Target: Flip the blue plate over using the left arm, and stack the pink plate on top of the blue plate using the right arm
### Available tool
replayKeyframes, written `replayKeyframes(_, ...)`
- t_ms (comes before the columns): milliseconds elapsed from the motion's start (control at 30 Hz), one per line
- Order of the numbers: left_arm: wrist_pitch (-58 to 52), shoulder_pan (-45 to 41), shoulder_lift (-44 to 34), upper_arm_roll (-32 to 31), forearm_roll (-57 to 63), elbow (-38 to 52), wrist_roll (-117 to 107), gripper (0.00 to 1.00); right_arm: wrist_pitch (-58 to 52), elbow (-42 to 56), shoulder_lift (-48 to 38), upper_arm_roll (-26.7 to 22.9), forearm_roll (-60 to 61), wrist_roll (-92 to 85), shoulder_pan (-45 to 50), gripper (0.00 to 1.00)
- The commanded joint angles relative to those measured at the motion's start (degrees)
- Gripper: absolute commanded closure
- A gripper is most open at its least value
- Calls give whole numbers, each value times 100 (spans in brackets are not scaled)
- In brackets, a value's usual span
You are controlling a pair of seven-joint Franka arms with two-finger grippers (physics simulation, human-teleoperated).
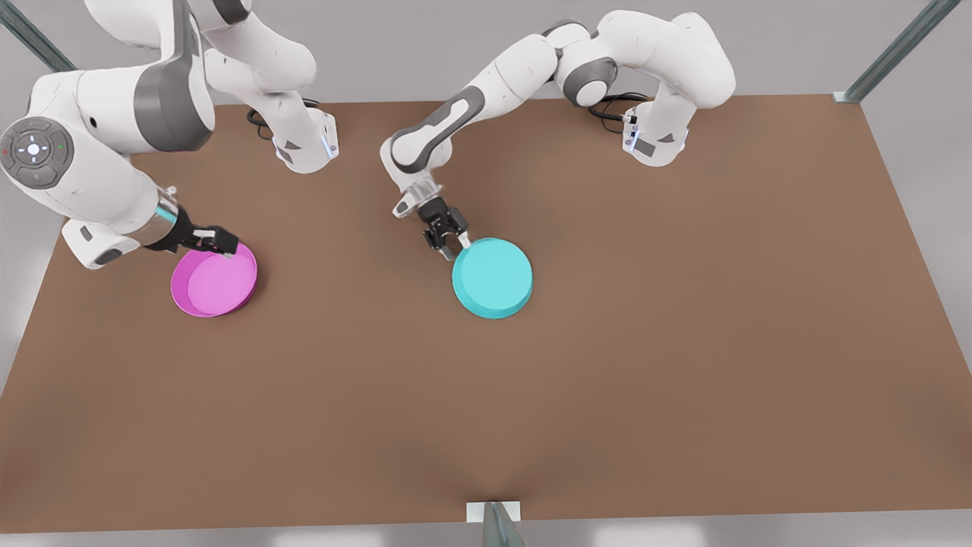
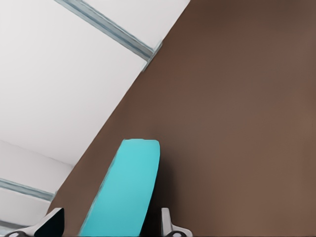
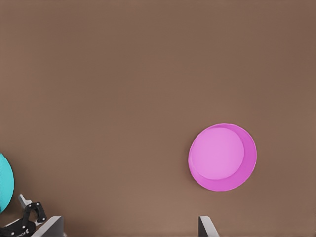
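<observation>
The blue plate [image 1: 493, 277] lies on the brown table [image 1: 683, 342] at about the centre in the front view, its plain flat face up and its rim wall showing below. My left gripper [image 1: 453, 245] is at its far-left rim, open, with its fingers either side of the blue plate [image 2: 123, 192] seen edge-on. The pink plate [image 1: 214, 282] sits hollow side up at the front view's left. My right gripper [image 1: 222, 246] hangs above its far edge, open and holding nothing. From that wrist the pink plate [image 3: 222, 157] lies well below, and the blue plate [image 3: 4, 182] and left gripper [image 3: 27, 219] show farther off.
Both arm bases [image 1: 307, 144] [image 1: 654, 140] stand along the table's far edge. Metal frame posts [image 1: 896, 49] rise at the corners, and a small bracket [image 1: 493, 513] sits at the near edge. Bare tabletop stretches between the plates and toward the near side.
</observation>
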Motion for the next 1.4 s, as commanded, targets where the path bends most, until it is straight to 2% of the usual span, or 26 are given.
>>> replayKeyframes(0, 44, 0, -2, 1, -52, 0, -31, 0, 0, 0, 0, -1, 5, -5, -9, 0)
replayKeyframes(100, 633, 61, -353, -25, -95, 9, -866, 0, 0, -8, 8, 17, 75, -66, -9, 0)
replayKeyframes(233, 1222, 474, -1258, -60, -1607, -44, -796, 0, -9, -26, 87, -80, 172, -84, -193, 0)
replayKeyframes(267, 1231, 992, -1900, -69, -2388, -334, -156, 0, 860, -833, -211, -115, 163, -698, -220, 0)
replayKeyframes(300, 1213, 1282, -2287, -52, -3039, -554, 513, 0, 1660, -1870, -475, -150, 137, -1507, -299, 0)
replayKeyframes(333, 1204, 1696, -2489, -60, -3496, -545, 926, 0, 2179, -2548, -501, -387, 137, -1675, -308, 0)
replayKeyframes(400, 994, 2645, -3209, -43, -4639, -659, 2411, 0, 2864, -3453, -501, -625, 163, -3080, -712, 0)
replayKeyframes(433, 932, 3128, -3754, -43, -4868, -993, 3079, 0, 3103, -3788, -431, -757, 163, -3169, -1011, 0)
replayKeyframes(500, 564, 3690, -4439, 1, -4912, -1414, 3850, 0, 3120, -3814, -177, -766, 163, -3853, -1441, 0)
replayKeyframes(567, 528, 4824, -5749, 27, -5597, -2381, 5188, 0, 3454, -3823, 193, -766, 163, -4847, -1969, 0)
replayKeyframes(600, 309, 5071, -6330, 343, -5633, -2795, 5839, 0, 3630, -3832, 386, -766, 137, -5146, -2083, 0)
replayKeyframes(633, -227, 5071, -6532, 993, -5861, -2760, 6558, 0, 3630, -3928, 395, -766, 128, -5270, -2189, 0)
replayKeyframes(700, -361, 5071, -6419, 1724, -5932, -2496, 7492, 0, 3840, -4315, 395, -766, 181, -5164, -2198, 0)
replayKeyframes(733, -149, 5612, -6209, 1488, -6001, -2471, 7536, 0, 4042, -4508, 395, -766, 181, -5164, -2198, 0)
replayKeyframes(767, -210, 7030, -5699, -112, -6081, -1873, 7493, 0, 4298, -4596, 474, -880, 181, -5225, -2206, 0)
replayKeyframes(800, -842, 7137, -5268, -157, -6072, -1267, 7536, 0, 4333, -4579, 650, -889, 181, -5375, -2356, 0)
replayKeyframes(833, -1054, 7119, -4968, -148, -6064, -835, 7536, 0, 4272, -4561, 668, -880, 233, -5831, -2575, 0)
replayKeyframes(900, -984, 7084, -4959, -166, -6037, -853, 7510, 0, 4140, -4509, 860, -880, 655, -6972, -2962, 0)
replayKeyframes(1000, -966, 7031, -4950, -175, -5984, -835, 7510, 0, 4140, -4386, 887, -897, 673, -7897, -3260, 0)
replayKeyframes(1200, -782, 7005, -5091, -210, -5923, -888, 7536, 0, 4245, -4307, 1256, -897, 821, -5789, -3507, 0)
replayKeyframes(1367, -720, 7005, -5144, -219, -5923, -967, 7475, 0, 4184, -3990, 1678, -889, 1042, -6016, -3578, 0)
